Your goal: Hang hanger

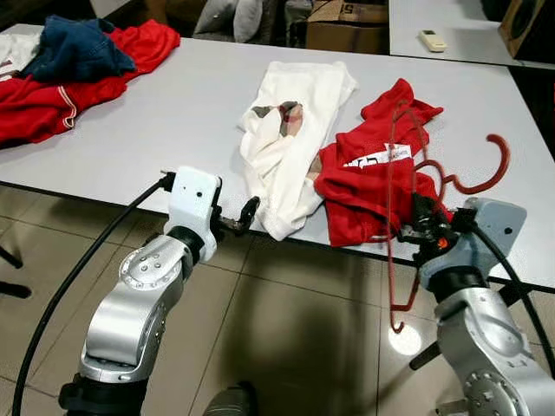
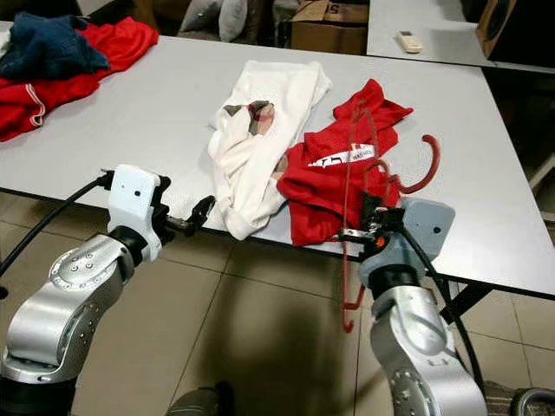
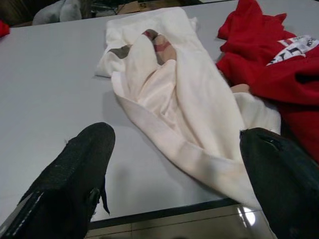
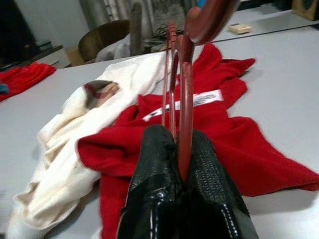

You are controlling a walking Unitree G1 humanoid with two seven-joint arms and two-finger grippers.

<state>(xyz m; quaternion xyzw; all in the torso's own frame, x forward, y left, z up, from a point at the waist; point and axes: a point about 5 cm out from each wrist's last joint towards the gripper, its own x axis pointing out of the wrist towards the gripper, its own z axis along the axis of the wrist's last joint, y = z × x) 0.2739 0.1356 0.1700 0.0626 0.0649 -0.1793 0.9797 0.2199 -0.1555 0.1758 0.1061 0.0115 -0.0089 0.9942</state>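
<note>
Silver jointed arms, white left and grey-blue right wrist housings, black cables, black-fingered grippers.

On table [image 1: 156, 130]: shirt [image 1: 290, 143] mid, near edge; jersey [image 1: 373, 173] touching its right w/ hanger [image 1: 403, 208] over it. Clothes pile [image 1: 74, 74] far left. Remote [image 1: 431, 40] on far table [image 1: 451, 26], box [image 1: 347, 24] to its left.

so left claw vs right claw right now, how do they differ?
The left claw is open and holds nothing; the right claw is shut on the red hanger. The left claw points at the white garment at the table edge; the right claw sits by the red shirt. Both hover at the table's near edge.
</note>
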